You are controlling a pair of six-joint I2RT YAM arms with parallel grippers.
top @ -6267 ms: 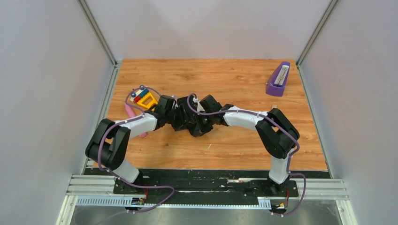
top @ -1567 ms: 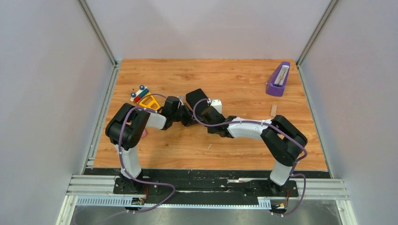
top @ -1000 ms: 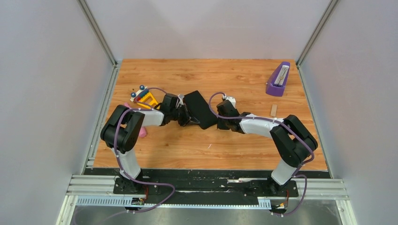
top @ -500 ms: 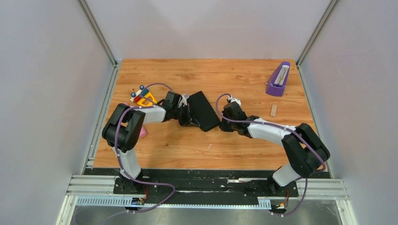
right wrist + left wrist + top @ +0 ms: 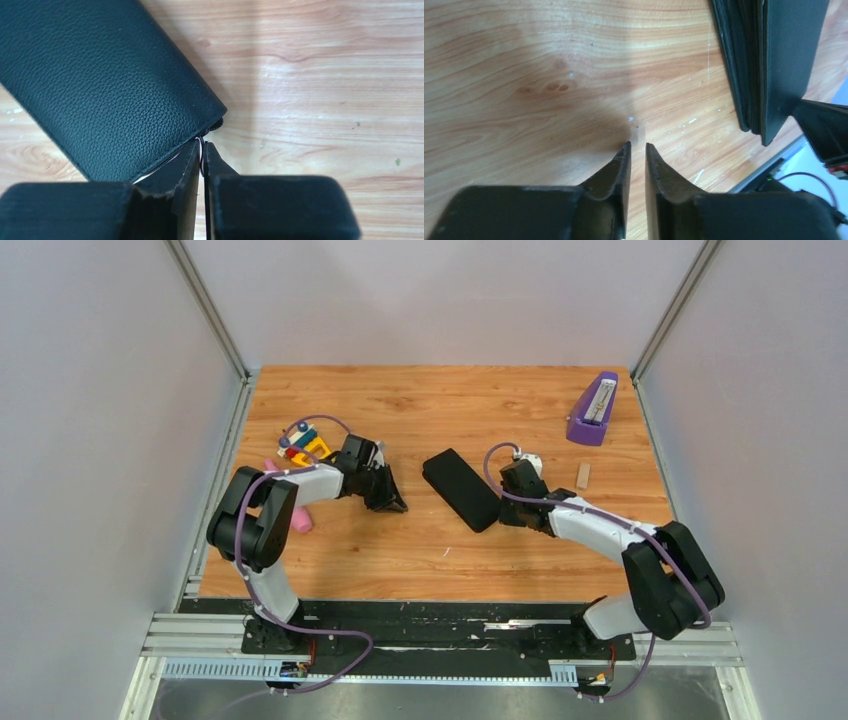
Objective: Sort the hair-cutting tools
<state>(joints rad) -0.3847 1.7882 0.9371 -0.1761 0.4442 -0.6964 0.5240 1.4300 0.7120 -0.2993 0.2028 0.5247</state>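
tools: combs and scissors not in sight, probably inside the black zip case (image 5: 460,489) on the counter (image 5: 450,400) | left claw (image 5: 637,148): narrow gap, empty, clear of case | right claw (image 5: 202,146): pinched on what looks like the pale zip pull (image 5: 201,152) at case corner | handling: combs likely light, flat, take by spine; scissors slick, pointed, take at pivot

Wood-grain table (image 5: 450,405) boxed in by plain pale walls (image 5: 440,300).
Walls blank and grey-white on the left, right and far sides, met at the far corners by slanting aluminium posts (image 5: 205,305); silver rails (image 5: 190,638) and a scuffed black plate (image 5: 440,612) along the near edge; warm orange-brown boards, knotted and flecked white; soft even light, blurred shadows only.
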